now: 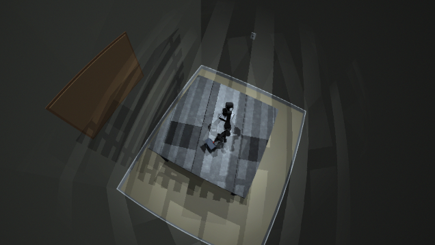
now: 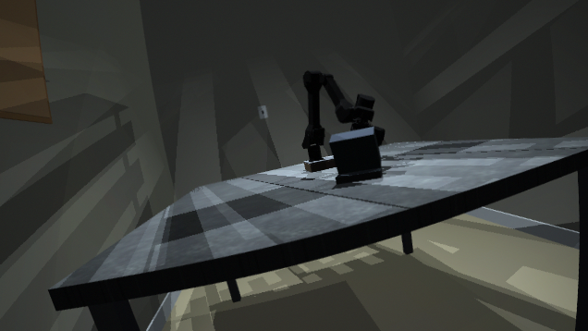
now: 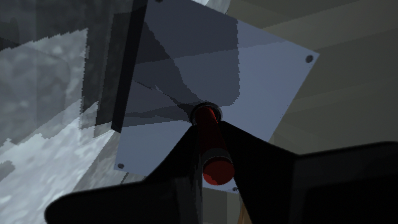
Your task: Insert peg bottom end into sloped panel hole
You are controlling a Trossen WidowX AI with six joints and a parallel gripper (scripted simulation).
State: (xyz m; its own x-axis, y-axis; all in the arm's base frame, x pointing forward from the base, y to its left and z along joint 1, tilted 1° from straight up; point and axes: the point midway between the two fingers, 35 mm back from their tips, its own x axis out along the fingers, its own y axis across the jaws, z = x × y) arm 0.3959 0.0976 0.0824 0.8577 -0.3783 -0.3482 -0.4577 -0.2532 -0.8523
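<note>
The peg (image 3: 209, 135) between the pincer's (image 3: 212, 145) fingers is red, with a dark grey band near its near end (that round end is a duller red). Ahead of the pincer, the panel (image 1: 211, 144) (image 3: 270, 85) has a plain blue-grey face under darker patches of shade, with dark dots at its corners and a dark ring (image 3: 192, 116) around the hole. The pincer is black. Beneath it, the tabletop (image 1: 185, 150) (image 2: 222, 240) is mottled grey, crossed by pale and dark bands, its edge black.
</note>
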